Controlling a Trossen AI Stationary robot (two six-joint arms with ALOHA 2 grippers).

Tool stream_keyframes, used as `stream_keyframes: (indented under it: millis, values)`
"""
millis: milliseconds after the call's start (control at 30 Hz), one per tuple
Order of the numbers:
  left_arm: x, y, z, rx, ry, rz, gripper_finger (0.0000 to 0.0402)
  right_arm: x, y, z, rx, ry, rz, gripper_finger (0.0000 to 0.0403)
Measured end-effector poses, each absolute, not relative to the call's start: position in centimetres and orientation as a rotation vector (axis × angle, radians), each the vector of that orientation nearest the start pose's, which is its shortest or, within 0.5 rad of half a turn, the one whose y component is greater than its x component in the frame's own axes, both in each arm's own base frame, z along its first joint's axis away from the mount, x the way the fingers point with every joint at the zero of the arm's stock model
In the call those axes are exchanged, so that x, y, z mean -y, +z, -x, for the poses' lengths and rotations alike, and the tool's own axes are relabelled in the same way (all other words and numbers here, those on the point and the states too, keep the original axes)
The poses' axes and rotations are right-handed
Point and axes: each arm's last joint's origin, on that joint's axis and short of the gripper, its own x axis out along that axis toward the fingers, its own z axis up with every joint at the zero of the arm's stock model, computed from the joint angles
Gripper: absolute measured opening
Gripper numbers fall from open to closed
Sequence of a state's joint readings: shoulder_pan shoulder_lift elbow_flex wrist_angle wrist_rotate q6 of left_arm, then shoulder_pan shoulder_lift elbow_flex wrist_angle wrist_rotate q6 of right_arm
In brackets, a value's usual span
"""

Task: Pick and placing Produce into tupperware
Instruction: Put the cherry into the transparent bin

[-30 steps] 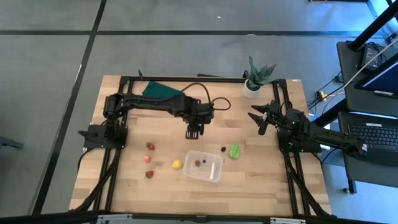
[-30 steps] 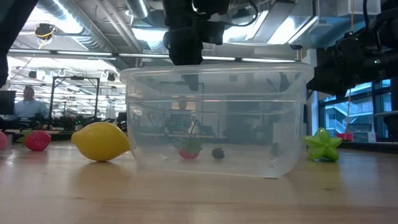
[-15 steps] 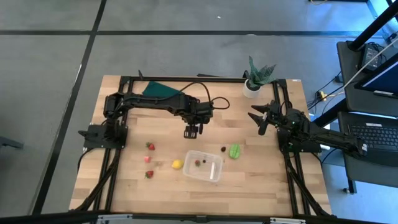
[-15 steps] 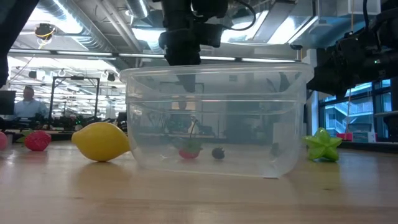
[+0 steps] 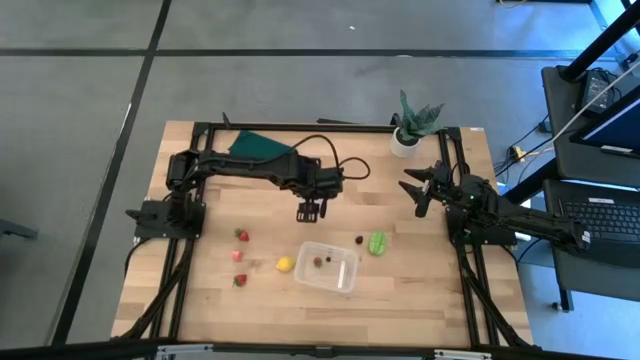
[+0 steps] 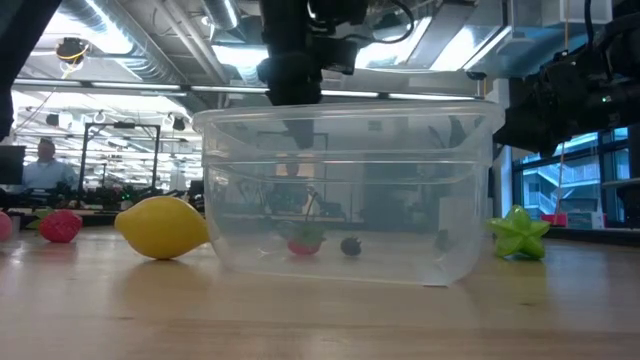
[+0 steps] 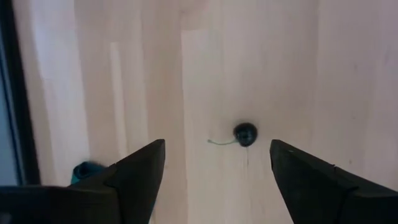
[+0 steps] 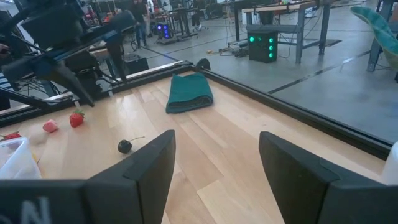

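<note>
Clear plastic tupperware [image 6: 345, 195] sits nearest the table's front edge, holding a red piece and a dark berry, with the lemon [image 6: 162, 227] just beside it and strawberries [image 5: 238, 256] farther off. Beyond it the left gripper [image 5: 310, 211] has held its height, its jaws spread wider than before and empty above a dark stemmed berry [image 7: 245, 134]. At the far right edge the right gripper [image 5: 416, 189] waits unchanged, jaws parted, empty.

The high camera is looking straight down on the whole table [image 5: 200, 300]. The low one is sitting at tabletop height, close in front of the tupperware [image 6: 345, 190]. The left wrist camera is facing down, sharing a dark berry [image 7: 245, 134] with the right wrist view.
</note>
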State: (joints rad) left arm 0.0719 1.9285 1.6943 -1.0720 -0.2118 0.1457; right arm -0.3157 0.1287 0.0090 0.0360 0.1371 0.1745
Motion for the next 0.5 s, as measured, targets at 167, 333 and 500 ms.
stream_keyframes:
  millis: [167,333,500]
  values:
    - [-4.0,25.9,-38.8,-1.331,0.106,-0.235,0.0275,3.6,16.0,-9.8,-0.044,-0.459,-0.179,0.0234]
    - [-5.4,25.1,-38.7,-1.355,0.044,-0.168,0.0265,3.6,16.0,-9.8,-0.044,-0.459,-0.180,0.0234]
    - [-5.9,23.2,-38.1,-1.404,-0.002,-0.172,0.0250,3.6,16.0,-9.8,-0.044,-0.459,-0.181,0.0234]
